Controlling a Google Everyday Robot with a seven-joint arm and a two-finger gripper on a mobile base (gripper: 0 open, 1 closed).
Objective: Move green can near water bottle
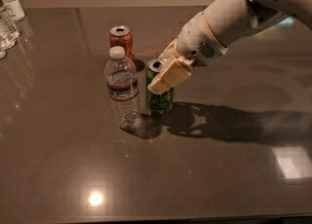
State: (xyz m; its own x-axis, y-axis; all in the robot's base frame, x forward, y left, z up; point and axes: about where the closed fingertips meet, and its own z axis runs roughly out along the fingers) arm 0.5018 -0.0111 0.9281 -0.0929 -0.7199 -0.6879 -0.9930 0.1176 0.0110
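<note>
One green can (160,101) in the claw (163,73), beside water bottle (122,90)

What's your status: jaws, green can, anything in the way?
Gripper at green can, jaws shut on it. Can upright, close beside water bottle. Orange-red can behind, not in the way.

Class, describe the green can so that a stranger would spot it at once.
On the dark table, find the tall clear water bottle with a blue label. Just right of it is the green can, clamped in the gripper. It is dark green, unlike the orange-red can behind.
</note>
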